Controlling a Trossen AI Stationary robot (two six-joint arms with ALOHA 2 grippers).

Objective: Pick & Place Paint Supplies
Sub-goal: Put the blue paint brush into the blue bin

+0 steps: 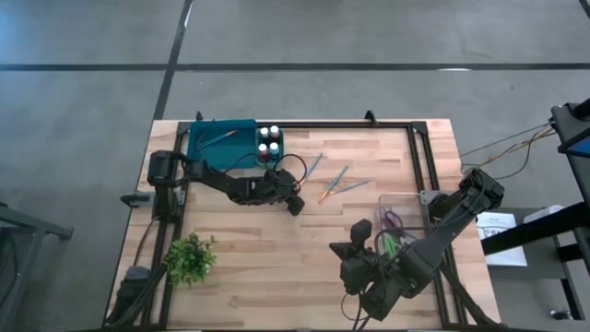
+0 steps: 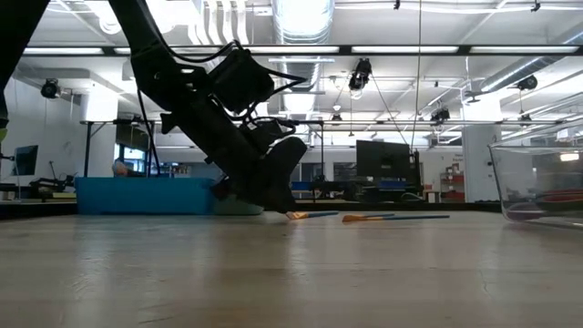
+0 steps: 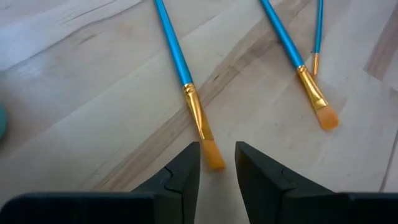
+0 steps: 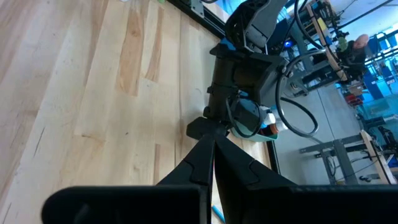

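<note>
Three thin blue-handled paintbrushes lie flat on the wooden table: one [image 3: 177,56] with its orange bristle tip [image 3: 214,158] nearest my left gripper, a second [image 3: 292,53] beside it, and a third [image 3: 318,31] farther off. In the high view they lie at mid-table [image 1: 334,184]. My left gripper [image 3: 217,171] [image 1: 295,203] is low over the table and open. Its fingertips stand on either side of the first brush's bristle tip, with a gap showing. My right gripper [image 4: 214,146] [image 1: 361,232] hangs shut and empty, high over the near right of the table.
A blue tray [image 1: 210,146] at the far left holds another brush, and small paint bottles [image 1: 269,143] stand in a small bin beside it. A clear container [image 1: 404,207] with scissors stands at the right, near the right arm. A small green plant [image 1: 189,258] sits near the left front corner.
</note>
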